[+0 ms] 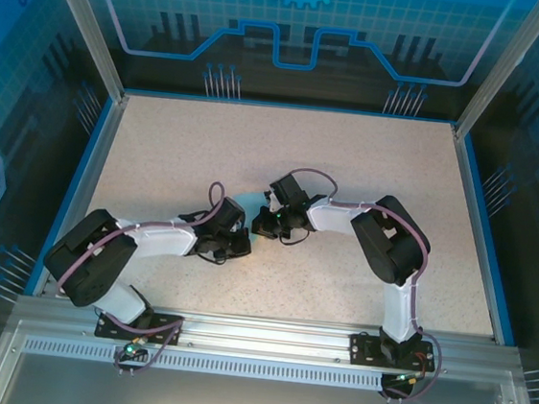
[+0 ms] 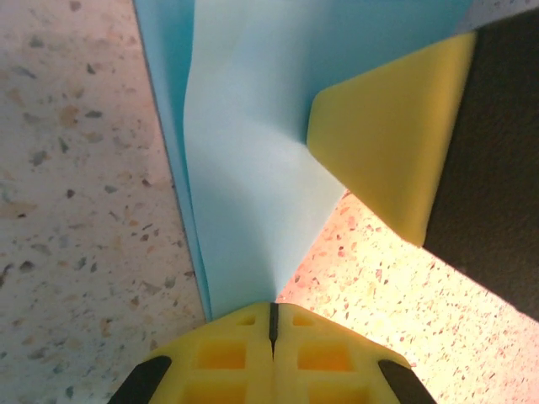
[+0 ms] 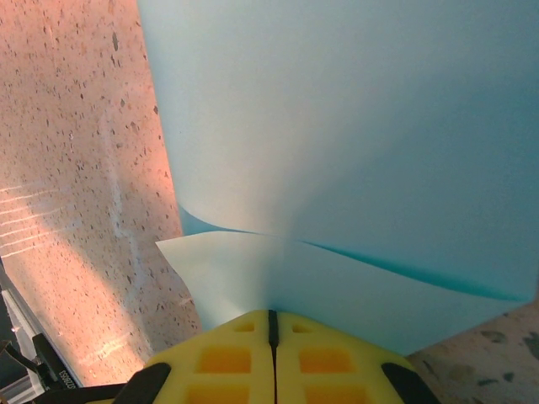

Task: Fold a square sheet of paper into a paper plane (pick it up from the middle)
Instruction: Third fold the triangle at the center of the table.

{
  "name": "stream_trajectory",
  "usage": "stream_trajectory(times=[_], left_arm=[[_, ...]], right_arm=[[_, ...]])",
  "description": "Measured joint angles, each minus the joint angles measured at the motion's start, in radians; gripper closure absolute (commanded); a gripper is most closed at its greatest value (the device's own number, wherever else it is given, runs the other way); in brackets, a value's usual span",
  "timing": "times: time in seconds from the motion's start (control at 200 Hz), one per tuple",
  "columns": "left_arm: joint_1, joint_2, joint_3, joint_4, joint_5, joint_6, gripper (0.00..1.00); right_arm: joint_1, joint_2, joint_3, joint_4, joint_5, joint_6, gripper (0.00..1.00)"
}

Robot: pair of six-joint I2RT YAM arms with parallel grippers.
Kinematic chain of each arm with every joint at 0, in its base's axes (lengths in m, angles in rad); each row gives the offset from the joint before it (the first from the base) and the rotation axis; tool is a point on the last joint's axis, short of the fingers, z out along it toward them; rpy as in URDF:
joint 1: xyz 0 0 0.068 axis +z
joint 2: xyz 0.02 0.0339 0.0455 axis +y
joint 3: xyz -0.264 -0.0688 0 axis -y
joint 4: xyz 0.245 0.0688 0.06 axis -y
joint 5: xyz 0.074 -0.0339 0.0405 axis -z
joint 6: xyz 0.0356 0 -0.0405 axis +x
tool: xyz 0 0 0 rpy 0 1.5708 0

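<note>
Yellow jaws pressed together on the blue sheet, one pair from each side.
Your left gripper (image 2: 271, 311) and right gripper (image 3: 271, 318) each have the square sheet of paper (image 2: 253, 151) nipped in the seam of their jaws, and it runs straight ahead from both. It looks doubled over, one layer on another, above the speckled counter (image 2: 76, 210) near its middle. The arms face each other across it, about equally near. I judge the next crease turns on the line between them.
</note>
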Motion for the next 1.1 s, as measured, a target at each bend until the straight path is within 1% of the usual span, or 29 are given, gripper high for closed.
stream_trajectory(times=[0.26,0.415,0.51,0.635,0.735,0.83,1.005,1.1], left_arm=[[0.0,-0.041,-0.045,0.015,0.009,-0.003,0.99],[0.0,-0.078,-0.044,-0.062,0.016,-0.003,0.97],[0.0,-0.126,-0.043,-0.146,0.026,-0.002,0.96],[0.0,-0.2,-0.035,-0.174,0.037,0.0,0.94],[0.0,-0.228,-0.025,-0.136,0.059,-0.004,0.92],[-0.002,-0.22,-0.024,-0.072,0.086,-0.022,0.91],[-0.024,-0.13,-0.023,0.062,0.127,-0.062,0.91],[-0.035,-0.075,-0.023,0.104,0.138,-0.078,0.91]], right_arm=[[0.0,0.0,0.0,0.0,0.0,0.0,0.97],[0.0,-0.01,-0.017,0.015,0.01,0.012,0.97],[0.001,-0.047,-0.058,0.024,0.056,0.035,0.97],[0.003,-0.134,-0.148,0.016,0.158,0.102,0.97],[0.021,-0.193,-0.207,0.007,0.238,0.176,0.98],[0.047,-0.227,-0.24,0.005,0.299,0.256,0.99],[0.086,-0.273,-0.291,0.01,0.361,0.369,1.0],[0.09,-0.306,-0.327,0.013,0.373,0.4,0.98]])
